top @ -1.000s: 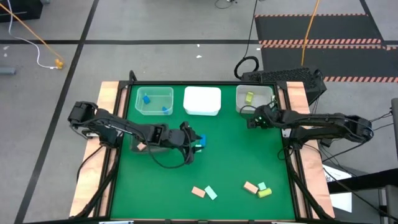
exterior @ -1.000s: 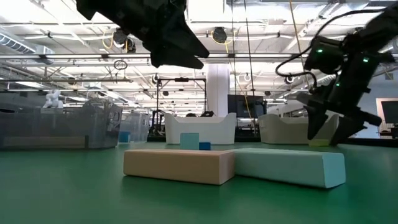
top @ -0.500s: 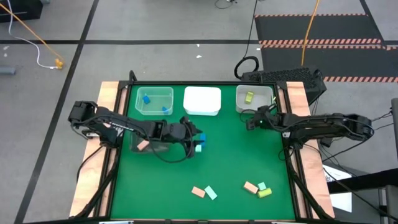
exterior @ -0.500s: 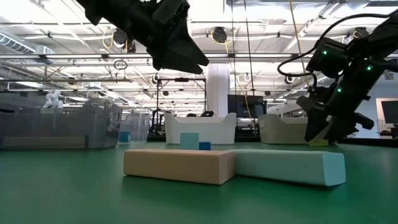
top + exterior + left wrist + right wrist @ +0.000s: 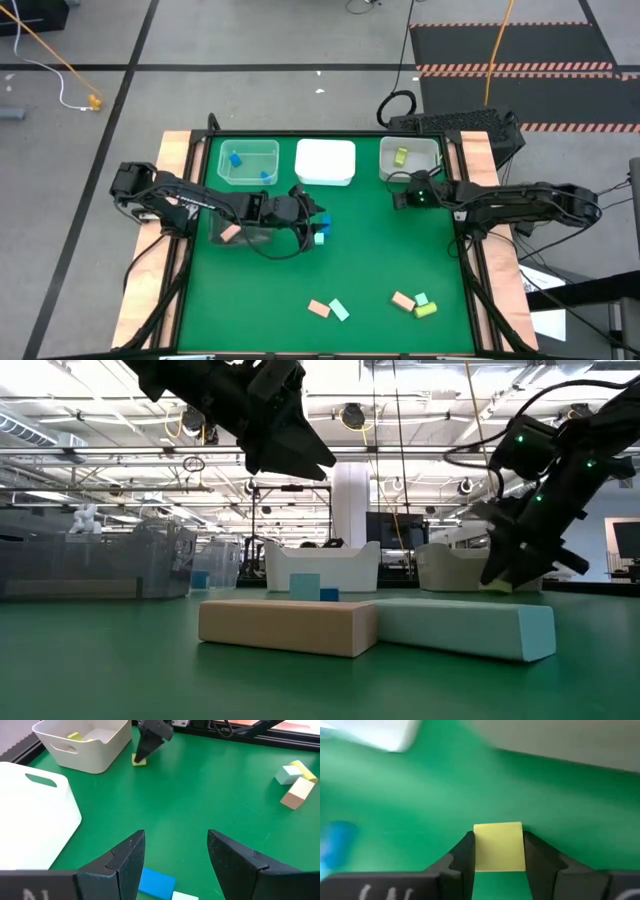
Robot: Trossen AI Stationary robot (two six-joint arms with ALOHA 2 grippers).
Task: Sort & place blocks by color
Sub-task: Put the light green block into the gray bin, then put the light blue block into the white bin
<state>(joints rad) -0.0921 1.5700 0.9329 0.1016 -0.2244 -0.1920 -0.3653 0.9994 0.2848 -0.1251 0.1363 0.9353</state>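
Note:
My right gripper (image 5: 400,198) stands just in front of the right bin (image 5: 410,158) and is shut on a small yellow-green block (image 5: 498,846), which also shows in the left wrist view (image 5: 139,761). My left gripper (image 5: 305,215) hangs open above the table's middle. A blue block (image 5: 156,882) and a mint block (image 5: 319,238) lie flat on the green mat below its fingers. Near the front edge lie a salmon block (image 5: 319,308) beside a mint one (image 5: 339,310), and a salmon (image 5: 403,300), a mint (image 5: 421,298) and a yellow-green block (image 5: 426,310). My right gripper pinches the yellow-green block by two opposite sides (image 5: 479,851) between its two fingers. The fingers (image 5: 147,745) slant down onto it from above. In the left wrist view the block appears to rest with its underside on the mat.
Three bins stand along the far edge: a clear one (image 5: 248,162) with blue blocks at the left, a white one (image 5: 325,162) in the middle, and the right one with a yellow-green block inside. The mat between the arms and the front blocks is bare.
My right gripper has tipped further down over the yellow-green block and shut on it. My left gripper has swung a little toward the far edge and stayed open.

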